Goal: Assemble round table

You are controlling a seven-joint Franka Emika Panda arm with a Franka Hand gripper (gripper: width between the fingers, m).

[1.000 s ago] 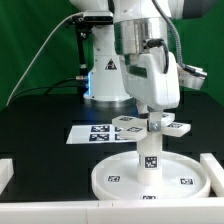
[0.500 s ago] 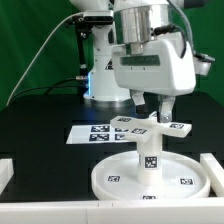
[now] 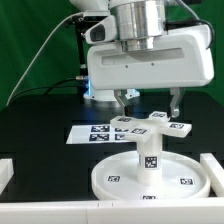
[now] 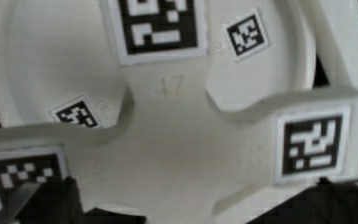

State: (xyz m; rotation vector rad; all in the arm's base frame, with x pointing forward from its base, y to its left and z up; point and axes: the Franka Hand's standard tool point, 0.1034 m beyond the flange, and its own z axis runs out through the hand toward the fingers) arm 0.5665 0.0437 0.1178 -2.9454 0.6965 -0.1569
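The fingers [image 3: 148,102] hang spread at frame centre, gripping nothing, just above the cross-shaped base [image 3: 149,124]. That base sits atop the post [image 3: 149,152], upright in the round disc [image 3: 118,176] at lower centre. The marker board [image 3: 88,132] is partly hidden behind them.

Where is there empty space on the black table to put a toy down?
Bare table lies on the exterior view's left, between the marker board and the green wall, and beside the disc before the rail. The middle is crowded: post, base and gripper stack over the disc.
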